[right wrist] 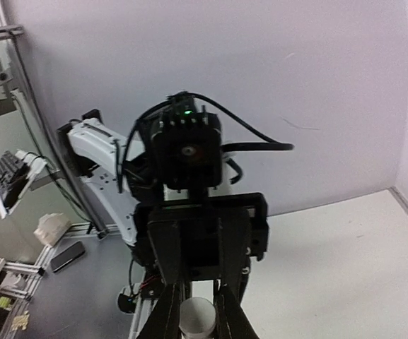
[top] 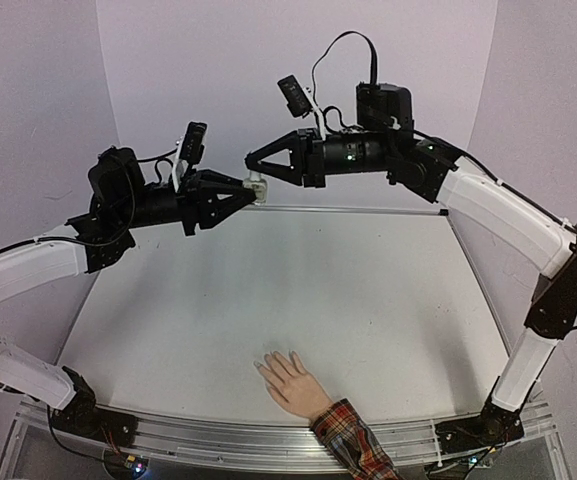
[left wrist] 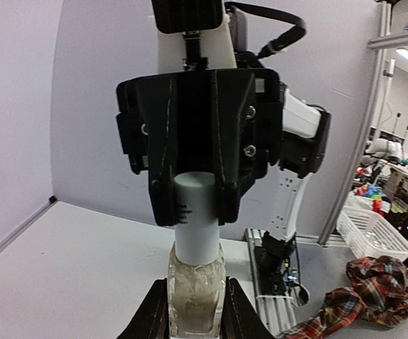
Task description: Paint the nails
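1. Left hand (left wrist: 196, 322) is closed on the bottle (left wrist: 196, 291). Its two fingers press the clear glass body from either side, low down, and the bottle stands upright between them.
2. Right hand (left wrist: 196, 201) meets the left one tip to tip, high above the surface (top: 368, 300). It is closed on the cap (left wrist: 196, 219), with one black finger on each side of the pale cylinder.
3. In the right wrist view, the cap's round white top sits between that hand's own fingertips (right wrist: 169, 319).
4. From above, the bottle shows as a small pale block right where the two hands touch. The left hand reaches in from the left and the right hand from the right, slightly higher.
5. Nothing else touches either hand, and both hang clear of the surface.
6. Nails (top: 271, 358) are on the mannequin (top: 290, 385), which lies flat on the surface far below both hands. It is well apart from them, near the front edge, below the right hand more than the left.
7. Its fingers are spread and point up and left, roughly towards the left hand.
8. A red plaid cuff (top: 353, 440) trails off the front edge behind the wrist.
9. At this size the nails are too small to tell their colour.
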Action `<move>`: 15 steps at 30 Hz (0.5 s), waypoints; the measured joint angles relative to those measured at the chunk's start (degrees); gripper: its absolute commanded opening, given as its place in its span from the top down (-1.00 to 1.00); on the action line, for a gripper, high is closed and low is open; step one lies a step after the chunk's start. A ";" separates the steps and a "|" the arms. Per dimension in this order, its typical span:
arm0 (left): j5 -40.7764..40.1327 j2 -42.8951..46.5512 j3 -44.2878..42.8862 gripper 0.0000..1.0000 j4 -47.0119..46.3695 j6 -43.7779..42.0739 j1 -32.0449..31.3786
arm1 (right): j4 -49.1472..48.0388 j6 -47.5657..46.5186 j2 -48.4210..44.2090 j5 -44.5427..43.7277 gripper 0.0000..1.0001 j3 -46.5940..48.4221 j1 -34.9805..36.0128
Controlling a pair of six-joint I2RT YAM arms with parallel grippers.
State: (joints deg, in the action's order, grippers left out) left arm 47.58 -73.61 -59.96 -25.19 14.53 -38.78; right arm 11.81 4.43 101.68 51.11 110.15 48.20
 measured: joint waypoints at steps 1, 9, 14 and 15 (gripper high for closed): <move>-3.85 0.13 -0.02 1.00 1.24 -1.27 -0.31 | -0.59 0.08 -0.72 -5.37 1.00 -1.20 0.43; -28.82 -3.79 -3.69 1.00 7.65 -13.58 -2.66 | 2.28 2.65 2.43 -62.81 0.81 2.63 12.12; -37.06 -8.34 -6.84 1.00 6.46 -17.24 -2.94 | 7.62 7.05 9.95 -80.61 0.43 13.18 14.40; -40.24 -9.37 -7.18 1.00 6.20 -17.12 -2.51 | 9.41 7.53 10.33 -81.87 0.28 13.87 14.78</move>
State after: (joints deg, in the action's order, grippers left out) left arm 7.34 -82.98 -67.15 -18.99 -2.58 -41.29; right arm 21.22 11.96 112.01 -30.76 124.03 62.98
